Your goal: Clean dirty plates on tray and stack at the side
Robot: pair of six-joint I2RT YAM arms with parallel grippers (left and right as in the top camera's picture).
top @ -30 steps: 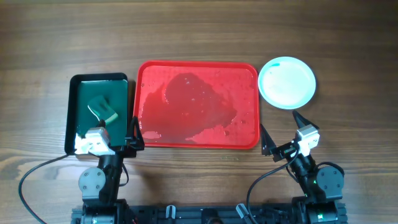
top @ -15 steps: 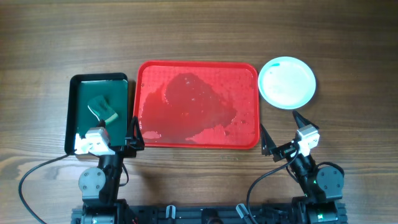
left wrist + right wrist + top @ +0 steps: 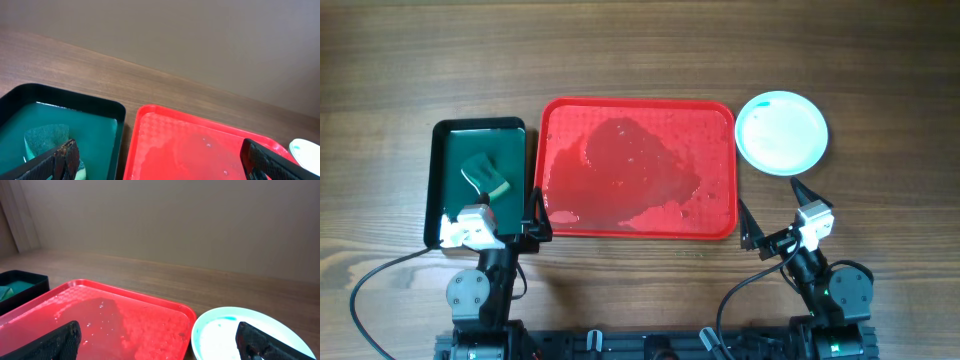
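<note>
The red tray (image 3: 720,215) lies in the middle of the table, wet and with no plate on it; it also shows in the left wrist view (image 3: 150,125) and the right wrist view (image 3: 170,311). The white plates (image 3: 782,132) sit stacked to the tray's right, seen from above as one round disc; the top one (image 3: 235,330) carries a faint teal trace near its rim. My left gripper (image 3: 532,215) is open and empty at the tray's front left corner. My right gripper (image 3: 772,208) is open and empty in front of the plates.
A dark green tray (image 3: 438,180) with a black rim lies left of the red tray and holds a green sponge (image 3: 485,175), which also shows in the left wrist view (image 3: 46,137). Bare wooden table lies beyond the trays.
</note>
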